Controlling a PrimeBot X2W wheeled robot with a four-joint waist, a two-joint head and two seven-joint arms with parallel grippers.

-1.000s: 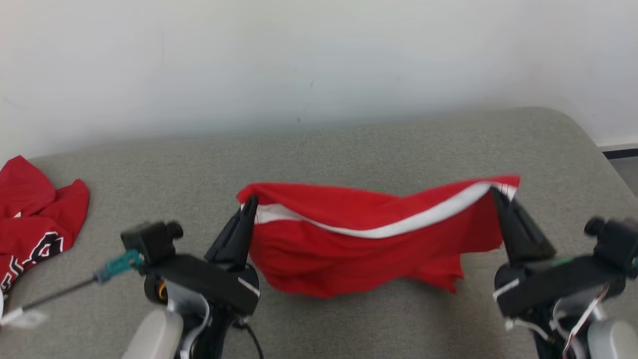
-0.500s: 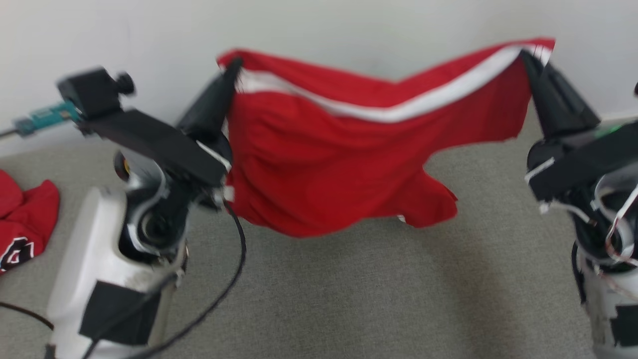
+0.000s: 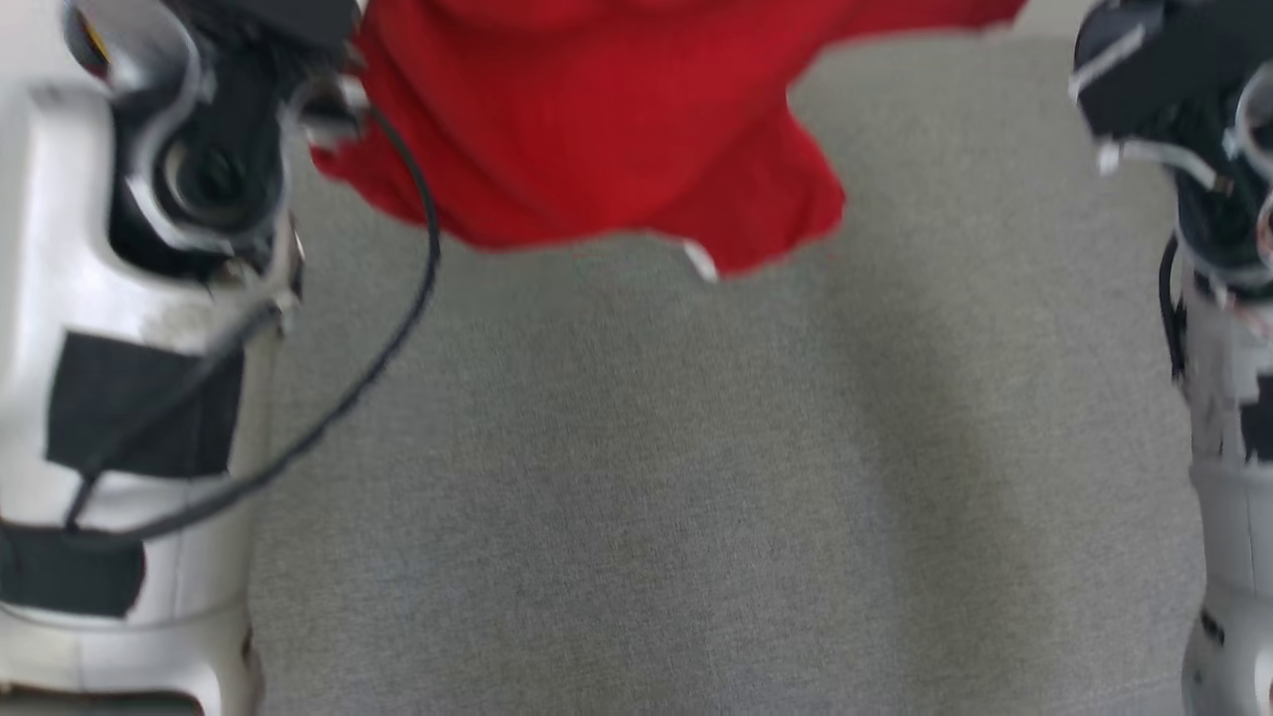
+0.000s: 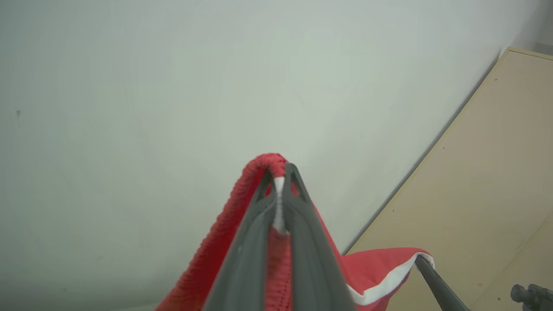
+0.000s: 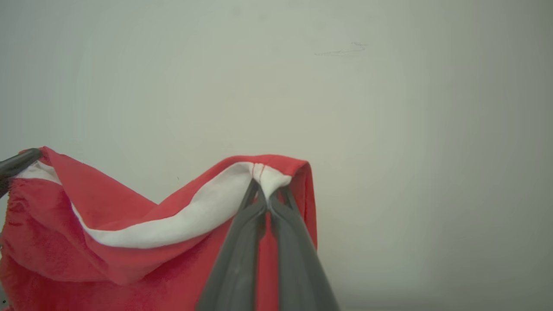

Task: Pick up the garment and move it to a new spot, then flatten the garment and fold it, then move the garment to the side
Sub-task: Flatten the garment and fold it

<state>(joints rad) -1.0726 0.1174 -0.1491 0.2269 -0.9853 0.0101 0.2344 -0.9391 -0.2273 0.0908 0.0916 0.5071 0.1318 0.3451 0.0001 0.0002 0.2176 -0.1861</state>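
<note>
Garment [image 3: 597, 129] hangs at the top of the head frame, clear of the grey surface [image 3: 636, 477]. Left tool [image 4: 279, 181] and right tool [image 5: 264, 192] are each clamped on a white-trimmed corner. They are held wide apart, likely so the cloth drops open for flattening.

Left gripper [image 4: 279, 175] jaws pinched shut; right gripper [image 5: 262, 186] same; both raised.

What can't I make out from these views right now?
Head view: top of the garment, cut off by the upper edge; blurred too.
Left wrist view: cloth behind the left pincer, shut on the garment; hem below the bottom edge.
Right wrist view: likewise behind the right pincer.
Hem's clearance over the grey surface: unclear.
</note>
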